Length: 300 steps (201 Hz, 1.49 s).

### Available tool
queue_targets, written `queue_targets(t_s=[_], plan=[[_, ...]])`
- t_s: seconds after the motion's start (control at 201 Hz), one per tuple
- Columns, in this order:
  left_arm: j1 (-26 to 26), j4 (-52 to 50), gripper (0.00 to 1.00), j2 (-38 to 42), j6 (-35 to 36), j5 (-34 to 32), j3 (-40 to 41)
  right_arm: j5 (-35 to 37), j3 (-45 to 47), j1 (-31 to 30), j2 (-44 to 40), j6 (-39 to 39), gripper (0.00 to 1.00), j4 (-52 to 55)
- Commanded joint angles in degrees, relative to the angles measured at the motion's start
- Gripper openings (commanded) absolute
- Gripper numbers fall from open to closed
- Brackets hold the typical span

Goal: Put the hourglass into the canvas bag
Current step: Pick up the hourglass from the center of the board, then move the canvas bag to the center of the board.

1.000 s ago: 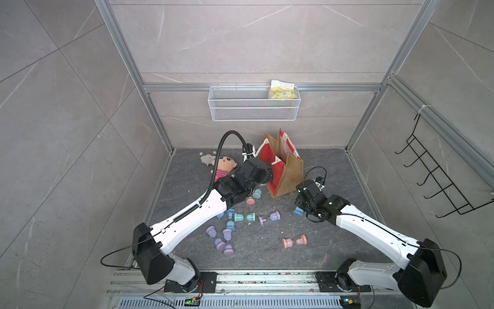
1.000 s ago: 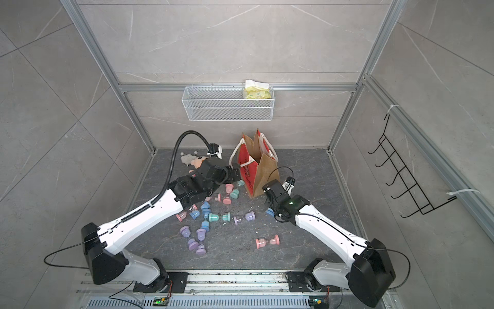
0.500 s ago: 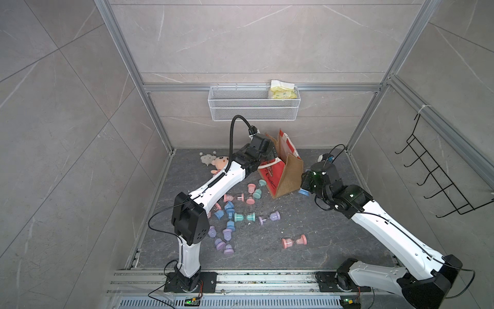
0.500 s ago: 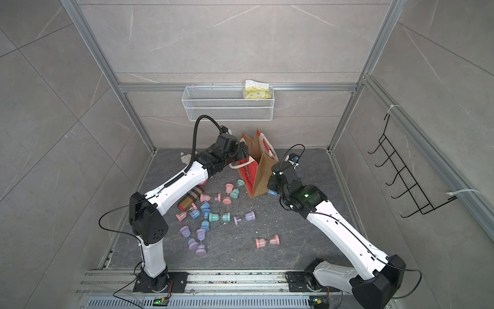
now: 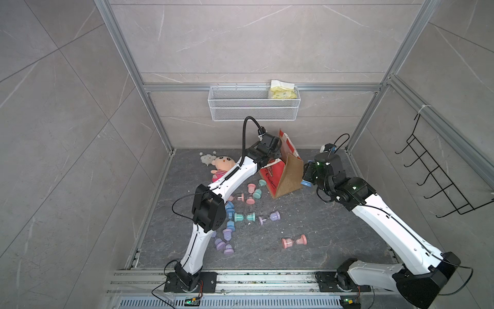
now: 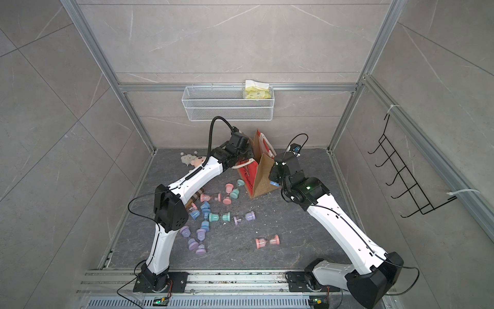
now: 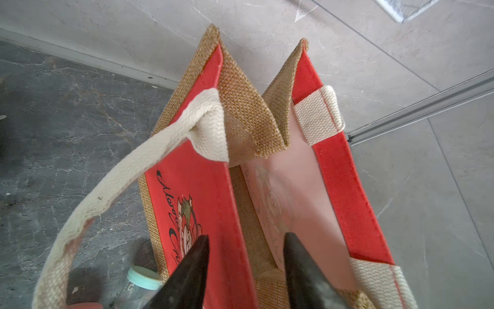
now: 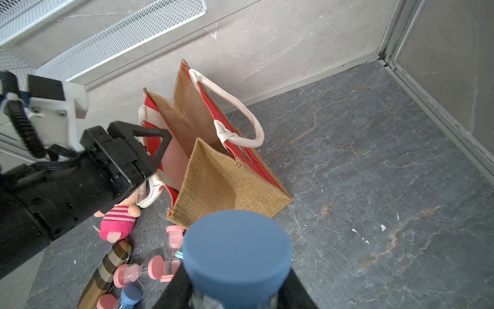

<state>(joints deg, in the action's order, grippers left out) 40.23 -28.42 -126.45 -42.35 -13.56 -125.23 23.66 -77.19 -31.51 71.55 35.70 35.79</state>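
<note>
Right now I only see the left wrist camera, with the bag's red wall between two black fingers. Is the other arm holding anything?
Observer: Yes. The right gripper is shut on a blue hourglass.
Operator: Is it over the bag's hole?
Observer: Not yet. In both top views it looks to be beside the canvas bag, next to its burlap side and not above the opening.
Operator: Are there more hourglasses I can't see?
Observer: Yes, lots lie on the floor. One pink hourglass lies on its side, apart from the others and closer to the arms' bases.
</note>
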Motion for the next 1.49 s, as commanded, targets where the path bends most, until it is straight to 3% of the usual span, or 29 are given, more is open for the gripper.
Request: queue_targets(t_s=[0.0,0.289,0.587,0.841,1.095,1.489], plan=[[-0.1,-2.4,0.36,-0.5,2.1,-1.0,-2.6,0.1,-2.1,0.4,-0.1,-1.9,0.0,0.2],[0.5,-0.9,0.0,0.4,5.3,3.5,-2.5,0.4,-3.3,0.8,0.1,-2.4,0.0,0.4],[4.6,5.1,0.0,2.2,14.1,8.1,-2.6,0.5,-5.4,3.4,-0.3,-1.9,0.0,2.8],[7.3,6.6,0.0,2.9,17.3,14.4,-2.9,-2.1,-8.3,7.4,-1.2,-1.9,0.0,6.7],[8.0,8.5,0.0,5.5,16.2,21.8,1.9,-6.8,-10.6,11.0,-0.9,-2.1,0.0,8.1],[8.0,8.0,0.0,7.3,15.9,22.3,3.1,-11.0,-10.2,14.8,8.8,-0.7,0.0,4.3]])
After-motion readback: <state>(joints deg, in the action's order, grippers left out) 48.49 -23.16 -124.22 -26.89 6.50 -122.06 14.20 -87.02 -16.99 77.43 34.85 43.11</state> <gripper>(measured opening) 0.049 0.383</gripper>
